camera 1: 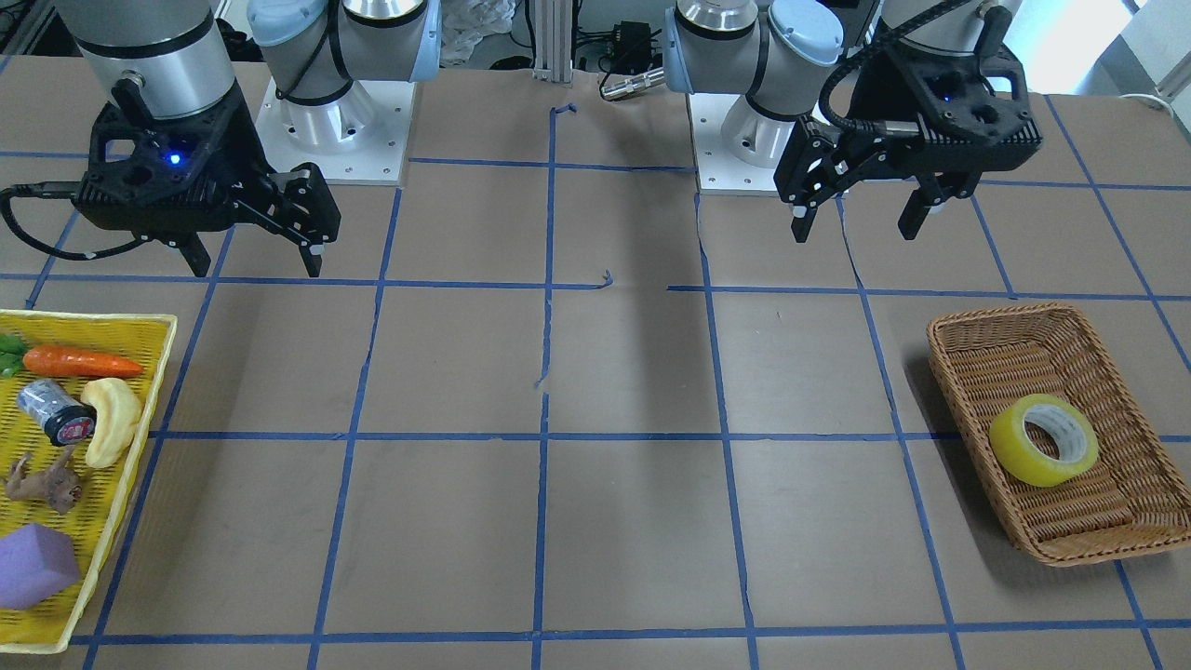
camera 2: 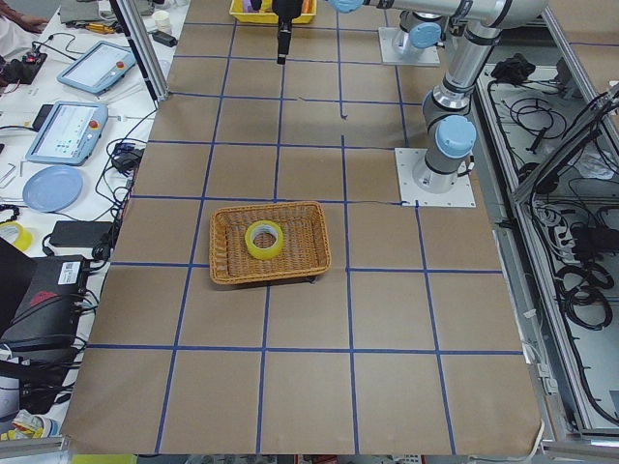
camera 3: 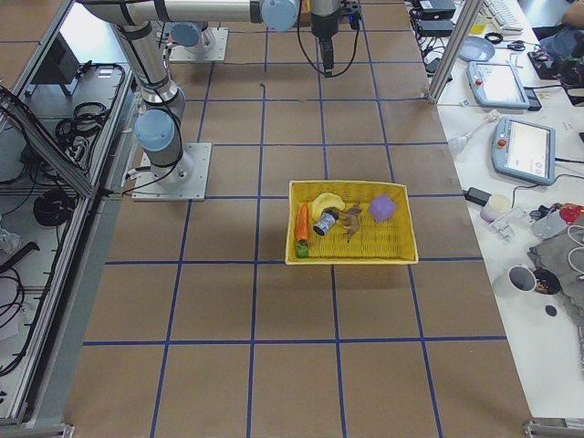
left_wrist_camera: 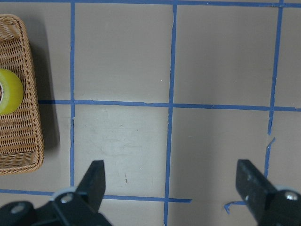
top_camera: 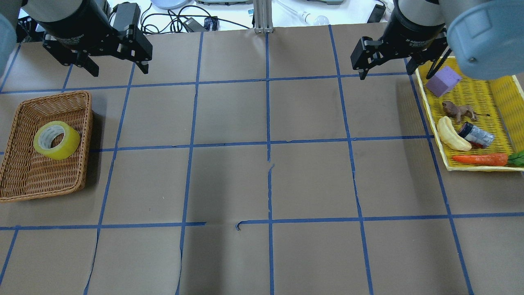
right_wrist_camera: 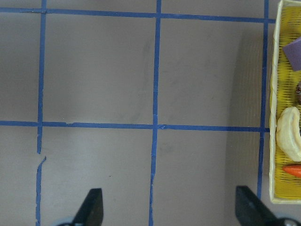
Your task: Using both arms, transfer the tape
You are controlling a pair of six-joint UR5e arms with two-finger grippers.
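Observation:
The tape (top_camera: 56, 140), a yellow roll with a white core, lies in the wicker basket (top_camera: 24, 180) on my left side. It also shows in the front view (camera 1: 1043, 439), the left side view (camera 2: 263, 240) and at the left edge of the left wrist view (left_wrist_camera: 9, 92). My left gripper (top_camera: 119, 70) is open and empty; it hovers above the table beyond the basket and apart from it, as the front view (camera 1: 856, 231) shows. My right gripper (top_camera: 395, 76) is open and empty, just left of the yellow tray (top_camera: 440, 141). Both wrist views show the fingers (left_wrist_camera: 94, 181) (right_wrist_camera: 91, 202) spread over bare paper.
The yellow tray (camera 1: 140, 437) holds a carrot (camera 1: 82, 362), a banana (camera 1: 112, 419), a small silver-blue cylinder with a black end (camera 1: 56, 411), an animal figure (camera 1: 46, 479) and a purple block (camera 1: 33, 563). Blue tape lines grid the brown table. Cables lie beyond its far edge.

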